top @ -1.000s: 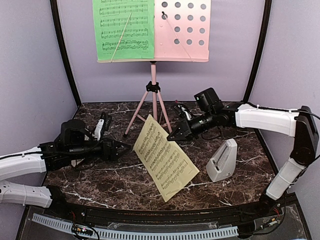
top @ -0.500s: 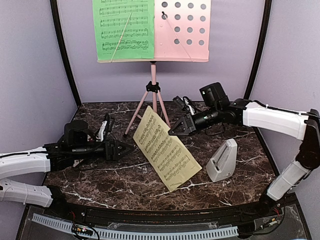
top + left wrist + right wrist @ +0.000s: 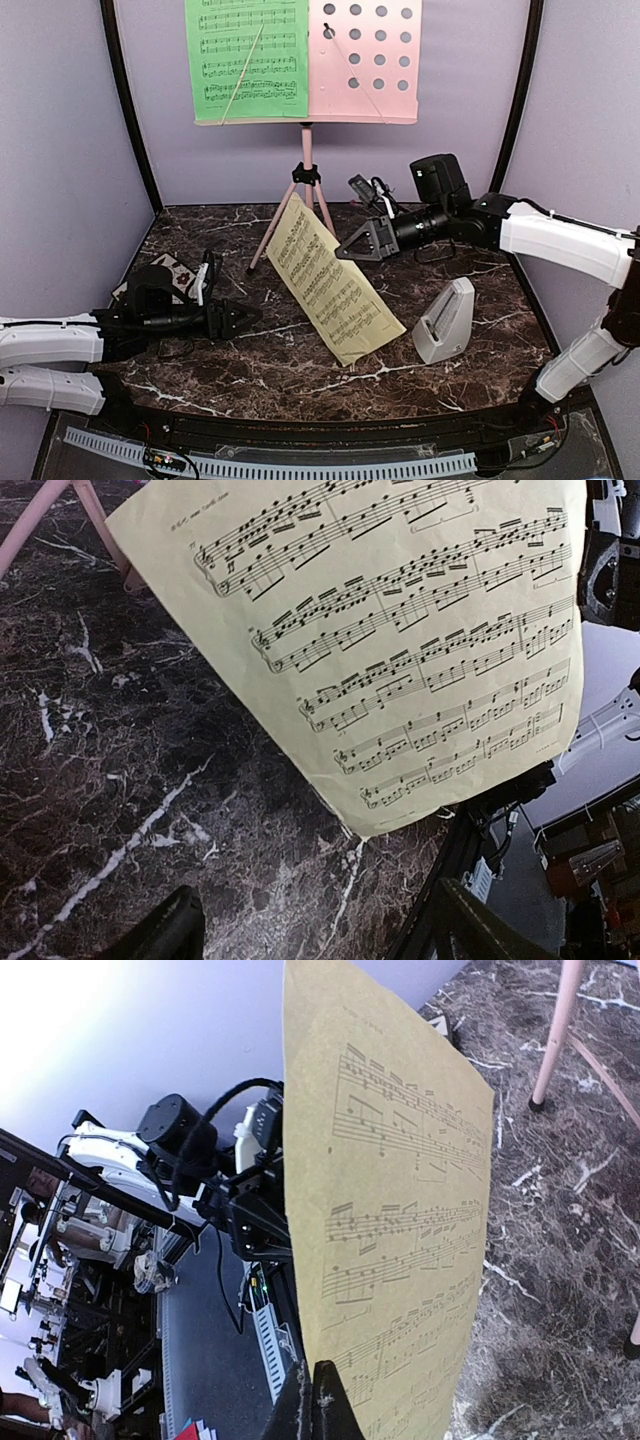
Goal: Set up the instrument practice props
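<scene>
**Desk:** Where is the yellow page at this moment?

**Operator:** My right hand (image 3: 343,250) has it; its fingers (image 3: 318,1415) are pinched tight on one long edge of the pale yellow music sheet (image 3: 325,282); the page hangs on a slant above the dark marble worktop (image 3: 200,370), upper corner in front of the tripod legs, lower corner down toward me; I cannot tell whether that lower corner touches the stone.

**Desk:** And your other hand?

**Operator:** My left hand (image 3: 315,900) lies low over the worktop, pointing at the page; its fingers are spread wide with nothing between them; the sheet is apart from it, filling most of that wrist view.

**Desk:** The rest of the props?

**Operator:** The pink music stand (image 3: 368,62) is upright at the back; the green music sheet (image 3: 250,60) covers the left half of its perforated desk, while the right half is bare; the metronome (image 3: 445,320) sits on the worktop to the right of the yellow page, not touching it; a floral tile (image 3: 178,270) peeks out behind my left arm.
</scene>
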Controlling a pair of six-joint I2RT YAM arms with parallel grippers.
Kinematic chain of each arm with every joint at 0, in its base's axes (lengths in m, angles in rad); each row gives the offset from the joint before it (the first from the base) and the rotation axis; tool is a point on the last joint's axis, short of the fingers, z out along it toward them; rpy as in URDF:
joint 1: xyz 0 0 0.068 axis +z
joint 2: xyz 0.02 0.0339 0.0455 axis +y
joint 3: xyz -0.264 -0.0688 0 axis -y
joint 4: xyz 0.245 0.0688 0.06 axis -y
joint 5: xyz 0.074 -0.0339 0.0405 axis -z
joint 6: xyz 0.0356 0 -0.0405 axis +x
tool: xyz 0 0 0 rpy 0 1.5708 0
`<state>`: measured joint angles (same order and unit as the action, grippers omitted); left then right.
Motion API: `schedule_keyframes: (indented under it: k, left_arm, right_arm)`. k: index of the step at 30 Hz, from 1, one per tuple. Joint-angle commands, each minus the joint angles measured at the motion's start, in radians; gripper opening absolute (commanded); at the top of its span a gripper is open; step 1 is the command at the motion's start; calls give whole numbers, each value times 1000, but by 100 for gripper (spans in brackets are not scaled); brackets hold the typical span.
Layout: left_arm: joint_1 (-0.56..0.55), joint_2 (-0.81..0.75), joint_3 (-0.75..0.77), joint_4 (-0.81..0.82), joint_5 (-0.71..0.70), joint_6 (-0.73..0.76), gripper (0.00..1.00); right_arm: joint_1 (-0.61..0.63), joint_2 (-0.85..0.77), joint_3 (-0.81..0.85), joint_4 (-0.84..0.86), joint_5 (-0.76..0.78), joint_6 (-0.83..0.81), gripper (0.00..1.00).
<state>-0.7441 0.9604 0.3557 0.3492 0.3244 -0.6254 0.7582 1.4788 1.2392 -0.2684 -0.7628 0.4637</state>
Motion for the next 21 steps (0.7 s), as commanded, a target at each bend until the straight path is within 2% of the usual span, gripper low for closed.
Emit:
schedule_keyframes:
  k: [1, 13, 21]
  left_arm:
    - [4, -56, -35, 124, -8, 38, 81]
    - [5, 40, -59, 423, 72, 16, 82]
    - [5, 113, 36, 535, 161, 5, 82]
  right_arm:
    - [31, -51, 72, 60, -7, -24, 0]
    - [80, -89, 237, -22, -16, -90, 0]
    - [88, -103, 347, -159, 26, -182, 0]
